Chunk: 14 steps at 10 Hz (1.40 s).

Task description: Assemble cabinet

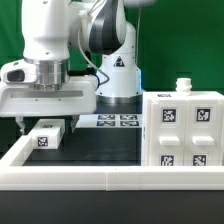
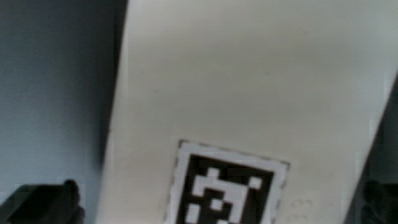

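Observation:
A small white block with a black-and-white tag (image 1: 48, 136) lies on the dark table at the exterior view's left. My gripper (image 1: 48, 127) hangs right over it, open, with one finger on each side of the block. In the wrist view the block (image 2: 231, 110) fills the picture. Its tag (image 2: 228, 190) lies between my dark fingertips (image 2: 43, 205), and my gripper (image 2: 214, 206) is not closed on it. The large white cabinet shell (image 1: 185, 132), with several tags on its front, stands at the exterior view's right, apart from the gripper.
The marker board (image 1: 116, 121) lies flat at the back, by the arm's base. A long low white border rail (image 1: 100, 179) runs along the front and up the left side. A small white knob (image 1: 182, 86) stands on top of the shell.

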Tool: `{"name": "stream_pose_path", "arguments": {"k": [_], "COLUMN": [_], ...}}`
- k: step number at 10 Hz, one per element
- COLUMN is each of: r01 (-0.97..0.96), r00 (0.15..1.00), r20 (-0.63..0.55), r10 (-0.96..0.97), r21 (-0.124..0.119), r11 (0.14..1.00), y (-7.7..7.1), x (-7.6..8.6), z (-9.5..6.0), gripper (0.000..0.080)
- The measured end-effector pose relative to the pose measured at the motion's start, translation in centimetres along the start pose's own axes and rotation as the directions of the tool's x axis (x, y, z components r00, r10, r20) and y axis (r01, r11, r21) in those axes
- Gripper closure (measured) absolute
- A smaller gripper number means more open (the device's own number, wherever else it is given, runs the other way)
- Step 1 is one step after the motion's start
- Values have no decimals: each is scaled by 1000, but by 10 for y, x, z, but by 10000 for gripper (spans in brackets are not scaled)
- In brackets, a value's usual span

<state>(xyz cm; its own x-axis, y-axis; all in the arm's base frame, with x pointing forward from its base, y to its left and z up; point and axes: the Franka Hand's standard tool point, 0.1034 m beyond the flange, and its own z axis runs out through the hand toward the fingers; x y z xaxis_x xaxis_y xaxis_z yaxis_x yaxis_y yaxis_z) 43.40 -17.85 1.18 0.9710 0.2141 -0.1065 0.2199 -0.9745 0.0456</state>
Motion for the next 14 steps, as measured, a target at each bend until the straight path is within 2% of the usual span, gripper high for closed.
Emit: {"name": "stream_pose_path", "arguments": {"k": [1, 2, 3, 9, 10, 12, 14], "r01": [1, 1, 1, 6, 23, 35, -2], "r00": [1000, 1000, 1000, 1000, 999, 998, 996], "r20": [0, 0, 0, -2, -29, -51, -85], "r10": [-1, -1, -1, -6, -23, -34, 5], "r21": [0, 0, 0, 0, -3, 18, 34], "r11": [1000, 1000, 1000, 1000, 1000, 999, 999], "y": [0, 0, 0, -3, -14, -36, -66], "x": [0, 0, 0, 2, 7, 12, 25], "z": [0, 0, 0, -3, -22, -60, -103], "gripper": [116, 116, 239, 239, 238, 238, 237]}}
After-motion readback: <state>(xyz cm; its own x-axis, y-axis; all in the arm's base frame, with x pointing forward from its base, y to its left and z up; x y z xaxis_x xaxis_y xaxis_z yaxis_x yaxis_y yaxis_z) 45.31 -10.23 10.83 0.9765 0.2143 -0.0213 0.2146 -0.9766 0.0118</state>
